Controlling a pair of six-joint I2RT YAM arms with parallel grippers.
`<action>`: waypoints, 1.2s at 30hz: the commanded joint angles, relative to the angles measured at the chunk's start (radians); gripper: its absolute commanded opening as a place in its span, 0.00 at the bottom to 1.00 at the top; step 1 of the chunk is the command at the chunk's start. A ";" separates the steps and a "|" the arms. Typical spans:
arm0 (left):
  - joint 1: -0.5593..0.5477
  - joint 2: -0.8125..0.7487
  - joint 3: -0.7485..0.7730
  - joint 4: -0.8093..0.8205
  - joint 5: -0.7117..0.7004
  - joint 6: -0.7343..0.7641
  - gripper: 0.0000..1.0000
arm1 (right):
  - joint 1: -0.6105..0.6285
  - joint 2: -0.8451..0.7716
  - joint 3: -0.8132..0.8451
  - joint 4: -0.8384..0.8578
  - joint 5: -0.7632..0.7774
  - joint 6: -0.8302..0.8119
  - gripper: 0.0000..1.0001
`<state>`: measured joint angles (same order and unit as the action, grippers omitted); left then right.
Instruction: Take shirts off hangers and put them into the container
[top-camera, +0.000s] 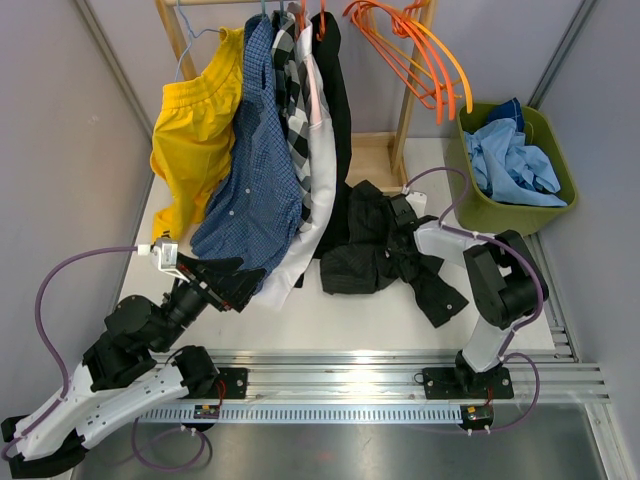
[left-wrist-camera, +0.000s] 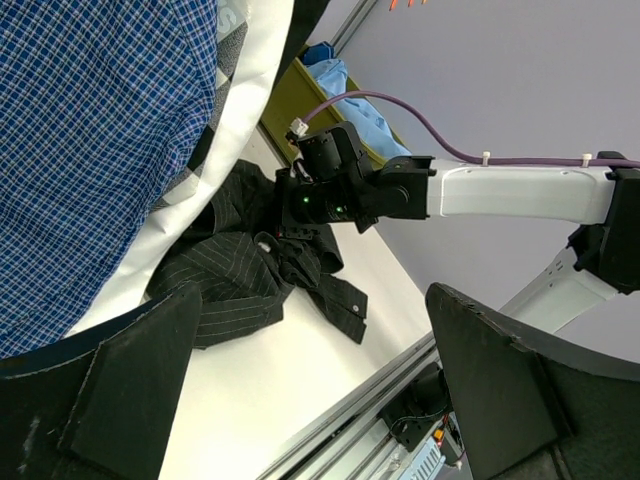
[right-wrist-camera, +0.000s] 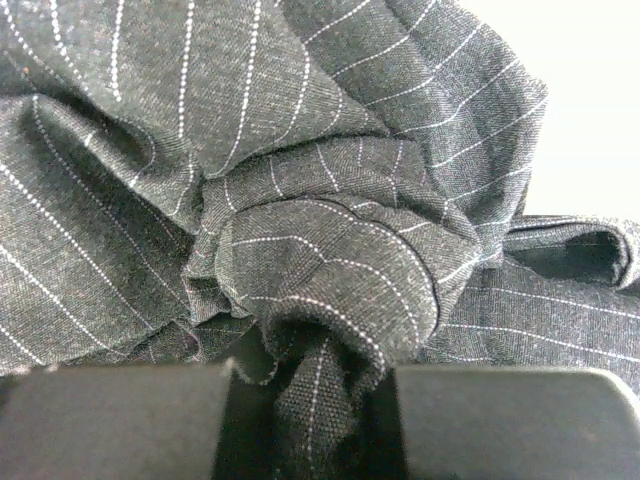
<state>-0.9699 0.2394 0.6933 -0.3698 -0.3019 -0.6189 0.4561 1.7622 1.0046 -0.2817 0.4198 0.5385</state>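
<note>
**Q:** Operator, report the table layout.

**A:** I have one black pinstriped cloth shirt (top-camera: 365, 255) lying mid-table on the flat white table (top-camera: 330, 315), in front of the wooden clothes rack (top-camera: 406, 120).

**Q:** And on the rack?

**A:** The yellow cloth shorts hang leftmost, with the dark blue fine-check cloth shirt (top-camera: 255, 160) just right of them. The thin orange curved hangers (top-camera: 420, 50) hang at the right end.

**Q:** Where is the container?

**A:** The olive-green rectangular plastic tub (top-camera: 500, 213) stands right of the rack, in the far right corner. A light blue cloth shirt (top-camera: 510, 160) lies in it.

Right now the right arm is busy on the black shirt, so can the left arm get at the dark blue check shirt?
Probably yes: the open left gripper sits by the dark blue check shirt's hem, nothing between them.
</note>
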 joint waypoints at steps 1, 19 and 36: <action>-0.001 -0.003 0.008 0.019 -0.017 0.007 0.99 | -0.048 0.020 -0.026 -0.043 -0.056 0.000 0.00; -0.001 0.069 0.012 0.074 0.023 0.015 0.99 | -0.352 -0.559 0.239 -0.180 -0.009 -0.109 0.00; 0.000 0.118 0.086 0.055 0.027 0.051 0.99 | -0.534 -0.267 0.923 0.076 0.028 -0.196 0.00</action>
<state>-0.9699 0.3401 0.7235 -0.3489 -0.2905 -0.5941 -0.0444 1.4273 1.7939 -0.3634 0.4694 0.3687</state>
